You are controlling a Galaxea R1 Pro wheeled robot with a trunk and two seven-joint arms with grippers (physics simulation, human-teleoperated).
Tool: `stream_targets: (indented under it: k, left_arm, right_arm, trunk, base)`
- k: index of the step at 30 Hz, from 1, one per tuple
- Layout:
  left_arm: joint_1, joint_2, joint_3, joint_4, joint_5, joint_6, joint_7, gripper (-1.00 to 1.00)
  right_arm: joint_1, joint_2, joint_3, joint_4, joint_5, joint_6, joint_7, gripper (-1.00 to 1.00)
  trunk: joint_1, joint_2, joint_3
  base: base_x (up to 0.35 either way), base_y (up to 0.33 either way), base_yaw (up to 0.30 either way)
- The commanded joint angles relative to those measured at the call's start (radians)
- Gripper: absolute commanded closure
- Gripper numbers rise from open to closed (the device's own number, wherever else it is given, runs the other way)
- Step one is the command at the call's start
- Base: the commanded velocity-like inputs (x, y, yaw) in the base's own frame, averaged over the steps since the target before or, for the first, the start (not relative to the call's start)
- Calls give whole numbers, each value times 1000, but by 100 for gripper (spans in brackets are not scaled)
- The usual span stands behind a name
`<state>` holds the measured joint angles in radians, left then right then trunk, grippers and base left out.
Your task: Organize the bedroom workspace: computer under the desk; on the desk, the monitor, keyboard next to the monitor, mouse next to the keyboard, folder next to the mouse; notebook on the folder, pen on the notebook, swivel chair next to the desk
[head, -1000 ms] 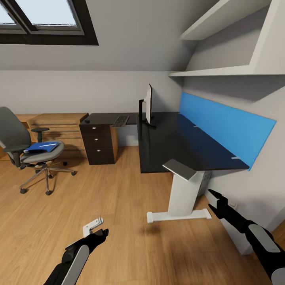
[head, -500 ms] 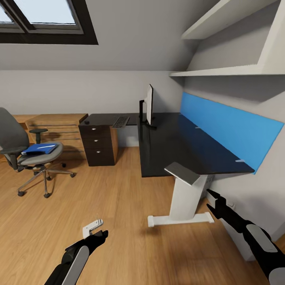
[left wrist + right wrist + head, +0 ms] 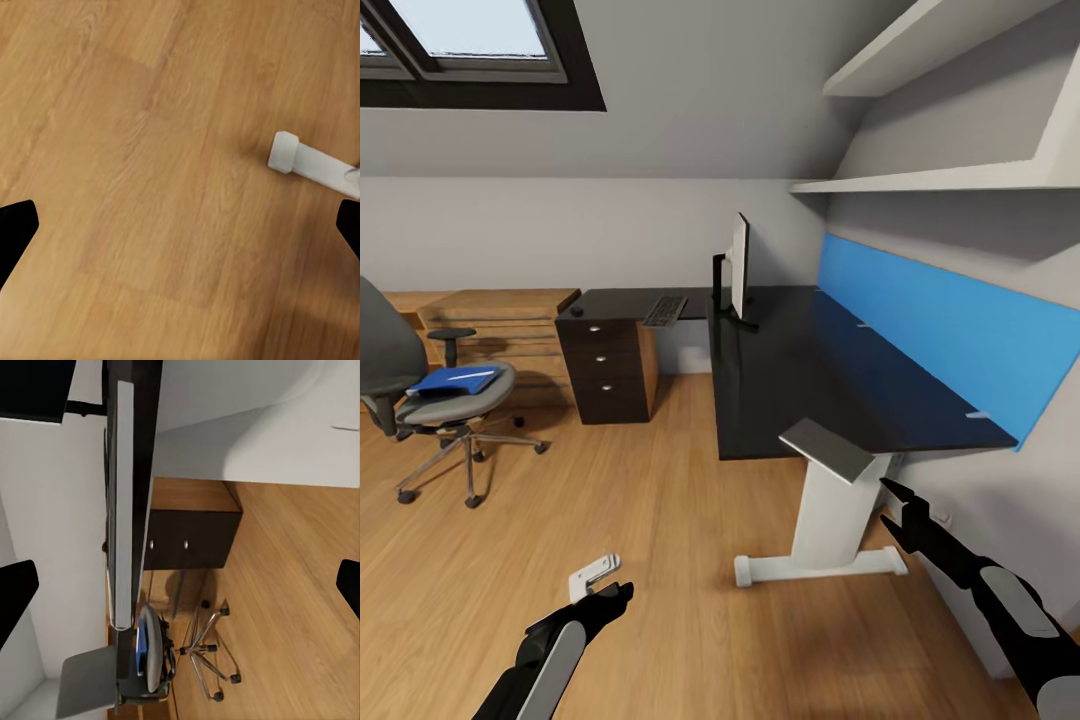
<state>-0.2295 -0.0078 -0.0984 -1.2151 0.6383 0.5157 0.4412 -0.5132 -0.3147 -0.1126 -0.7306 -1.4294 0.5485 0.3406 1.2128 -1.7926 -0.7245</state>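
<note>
Head and right wrist views show the monitor [image 3: 737, 268] on the desk [image 3: 820, 370]; both arms' fingers spread wide, empty.

We see both our arms reaching forward and low in the head view, well apart from one another. Our left arm rises from the bottom edge with its grey-white forearm shell and black wrist, ending in the left hand [image 3: 603, 583], whose black fingers [image 3: 592, 573] stand spread apart with nothing between them. Our right arm enters from the lower right corner, black with a grey-white forearm section, and angles up and inward to the right hand [image 3: 892, 507]; its two black fingers [image 3: 893, 491] are parted and empty. In both wrist views the dark fingertips sit at opposite edges, wide apart.
</note>
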Motion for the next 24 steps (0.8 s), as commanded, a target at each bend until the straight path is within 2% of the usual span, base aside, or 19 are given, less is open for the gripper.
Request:
stream_targets:
  k: [1,8,15,24]
  left_arm:
    - [-1,0,-1,-1,11,1,10,-100]
    - [-1,0,-1,-1,11,1,10,-100]
    - [-1,-1,-1,0,11,1,10,-100]
    - [-1,-1,-1,1,11,1,10,-100]
  right_arm:
    - [-1,0,-2,0,-3,7,0,-100]
    - [-1,0,-2,0,-2,7,0,-100]
    - [-1,0,-2,0,-2,7,0,-100]
    - [-1,0,-2,0,-1,7,-1,-100]
  trunk:
    - [0,0,-1]
    - [0,0,-1]
    - [0,0,-1]
    - [0,0,-1]
  base:
    - [48,16,0]
    - [29,15,0]
    - [146,123,0]
    - [20,16,0]
